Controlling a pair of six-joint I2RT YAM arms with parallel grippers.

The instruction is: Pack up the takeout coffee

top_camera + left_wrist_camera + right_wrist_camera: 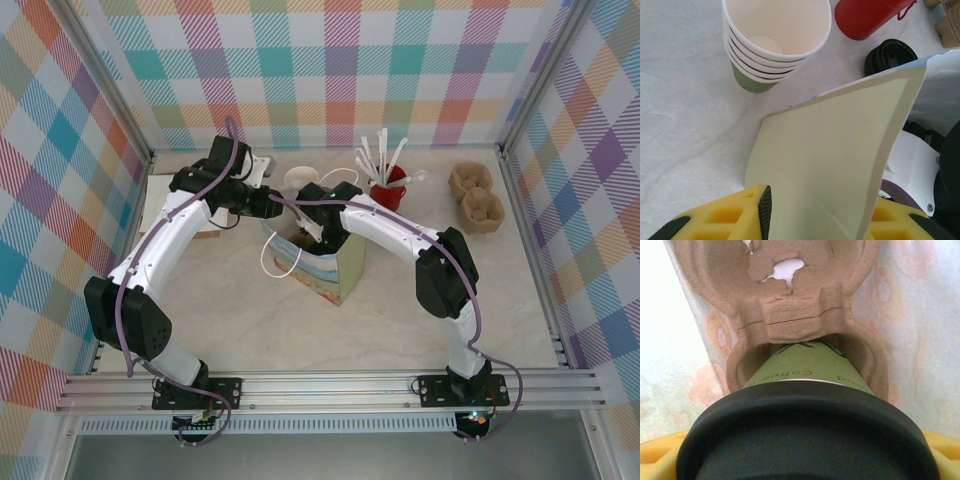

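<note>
- Inside the paper bag (pixel 335 272), the right gripper (pixel 805 462) was clamped on the takeout coffee (pixel 805 367), with its yellow fingers (pixel 657 455) showing on either side of the cup's black lid (pixel 805 430).
- The cup's lower end sat in a socket of a brown pulp carrier (pixel 800 310), which lay against the bag's printed inner wall.
- At the bag's far left rim, the left gripper (pixel 817 217) was pinched on the pale wall, and the sheet ran up between its two yellow fingers (pixel 735 217).
- Just beyond that rim stood a stack of lidless green cups (pixel 775 45), with a red mug (pixel 867 17) to its right.
- A stack of lids lay on the table (pixel 250 320) between the mug and the bag.
- White sticks (pixel 378 155) stood in the mug.
- Spare pulp carriers (pixel 475 197) lay at the far right, well apart from the bag.
</note>
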